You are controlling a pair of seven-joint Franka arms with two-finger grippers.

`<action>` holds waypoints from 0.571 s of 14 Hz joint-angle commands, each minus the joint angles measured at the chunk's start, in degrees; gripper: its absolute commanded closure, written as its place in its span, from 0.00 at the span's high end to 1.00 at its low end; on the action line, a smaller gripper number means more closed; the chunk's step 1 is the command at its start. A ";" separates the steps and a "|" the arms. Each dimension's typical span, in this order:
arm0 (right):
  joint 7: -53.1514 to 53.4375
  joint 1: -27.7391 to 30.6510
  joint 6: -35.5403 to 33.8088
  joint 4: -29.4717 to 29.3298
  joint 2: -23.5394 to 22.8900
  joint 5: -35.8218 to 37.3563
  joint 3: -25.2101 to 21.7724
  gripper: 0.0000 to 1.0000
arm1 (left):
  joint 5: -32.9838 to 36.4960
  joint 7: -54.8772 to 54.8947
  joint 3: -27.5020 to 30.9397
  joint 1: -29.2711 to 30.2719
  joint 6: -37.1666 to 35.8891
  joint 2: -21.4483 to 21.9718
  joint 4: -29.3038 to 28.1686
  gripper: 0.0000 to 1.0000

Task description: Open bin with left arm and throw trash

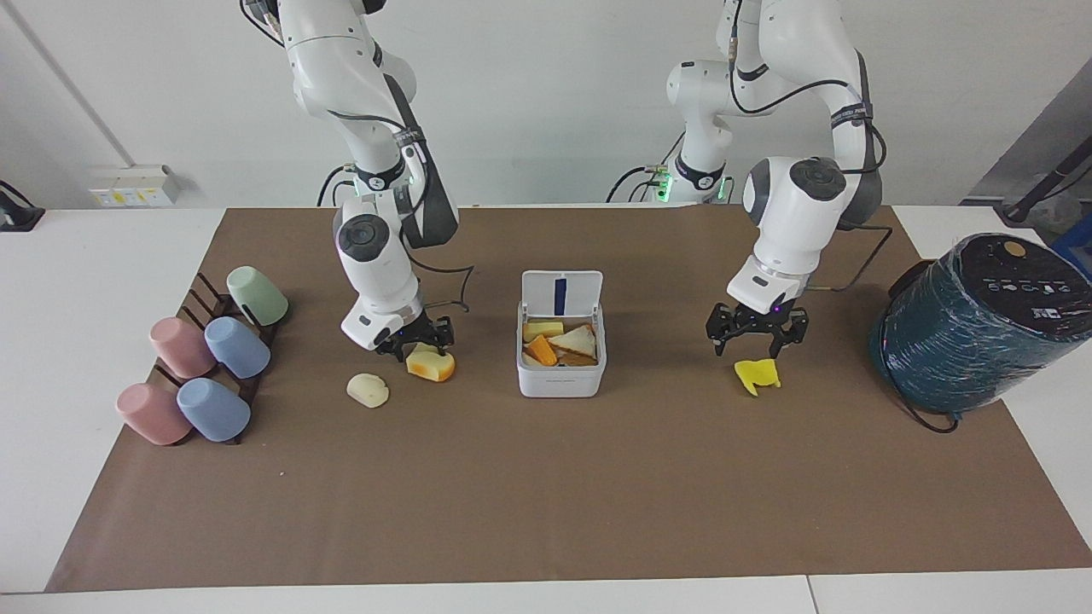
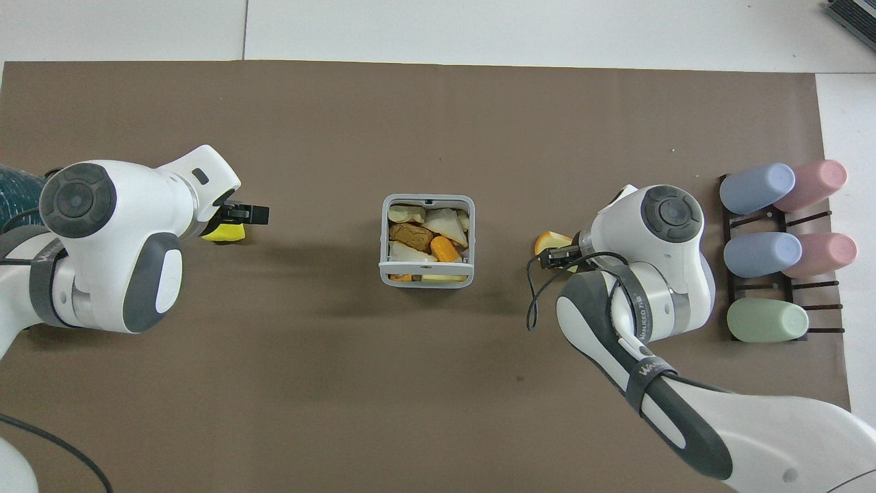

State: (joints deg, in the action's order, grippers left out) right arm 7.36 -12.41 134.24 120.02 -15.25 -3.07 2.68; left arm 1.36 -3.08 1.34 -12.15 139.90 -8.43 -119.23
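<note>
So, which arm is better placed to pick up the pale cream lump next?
The right arm. Its gripper is down at the yellow-orange wedge, which lies beside the cream lump. The left gripper hangs over the yellow scrap, past the open bin.

Right arm hides cream lump (image 1: 368,390) overhead; teal cylinder (image 2: 15,188) cut off

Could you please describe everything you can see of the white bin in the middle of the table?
The bin is a small white square box with rounded corners that looks like plastic. Its hinged lid stands open and upright on the side nearer the robots, a blue strip on its inner face. Inside lie yellow, orange, white and brown food-like pieces, filling it close to the rim. It sits upright on the brown mat, and neither gripper touches it.
</note>
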 commanded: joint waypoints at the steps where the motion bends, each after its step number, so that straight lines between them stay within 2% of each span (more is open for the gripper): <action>1: 0.81 0.46 0.77 0.22 0.14 -0.53 -0.13 0.00 | 0.83 0.36 -0.54 2.65 6.17 -3.69 -1.09 1.00; 5: 4.06 0.90 -6.77 -7.23 0.05 -0.53 -0.22 0.00 | 0.83 0.44 -0.54 4.50 6.26 -6.42 -1.62 1.00; 6: 4.93 0.90 -8.97 -9.00 0.22 -0.53 -0.22 0.00 | 0.83 0.44 -0.54 4.50 6.09 -6.33 -1.97 0.84; 8: 6.78 0.73 -13.36 -12.86 0.75 -0.70 -0.04 0.00 | 0.83 -0.08 -0.46 4.50 6.26 -5.90 -3.45 0.23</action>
State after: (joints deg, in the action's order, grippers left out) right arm 12.26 -12.08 125.03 110.91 -14.80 -3.23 2.16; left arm 1.36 -2.92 1.26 -8.18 144.94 -15.49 -120.28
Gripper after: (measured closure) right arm 0.903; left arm 0.256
